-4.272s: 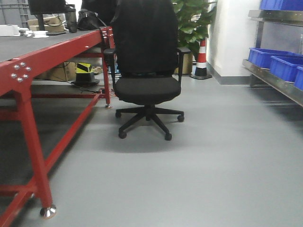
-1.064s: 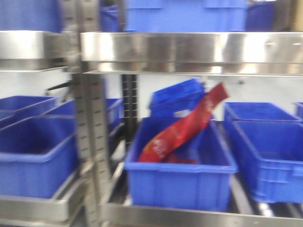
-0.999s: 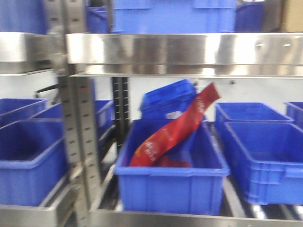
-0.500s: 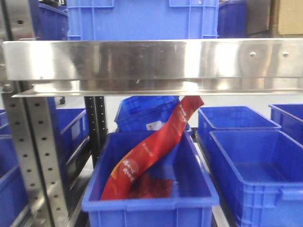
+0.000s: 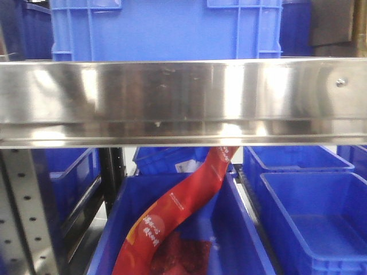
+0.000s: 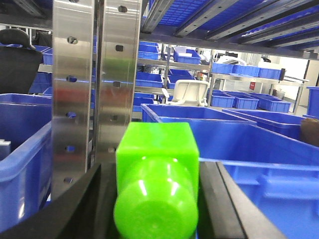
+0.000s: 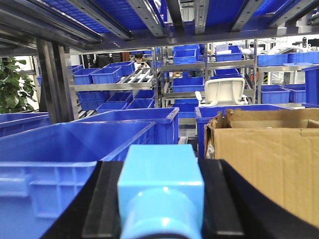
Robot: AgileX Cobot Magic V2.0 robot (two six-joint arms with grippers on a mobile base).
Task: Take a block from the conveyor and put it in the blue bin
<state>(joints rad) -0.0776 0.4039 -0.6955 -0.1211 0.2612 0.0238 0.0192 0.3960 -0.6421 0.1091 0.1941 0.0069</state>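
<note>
Pickup done, drop to come: I have the small bright green plastic brick (image 6: 157, 169) pinched tight between the black fingers of the left gripper (image 6: 155, 199). It is clear of the conveyor, which is out of view, and just short of an open blue plastic bin (image 6: 259, 144) on the brushed-steel shelf rack (image 5: 183, 103). The right gripper (image 7: 160, 199) is clamped on a pale blue brick (image 7: 160, 174).

shelf rail (image 5: 183, 103): brushed steel, shiny, smeary reflections. upright (image 6: 94, 89): same metal (punched holes). bins (image 5: 298, 195): smooth blue plastic, slight sheen. red pouch (image 5: 172, 217): glossy film. green block (image 6: 157, 164) and light-blue block (image 7: 160, 179): glossy moulded plastic. cardboard box (image 7: 269, 159): matt, ragged edge.
</note>
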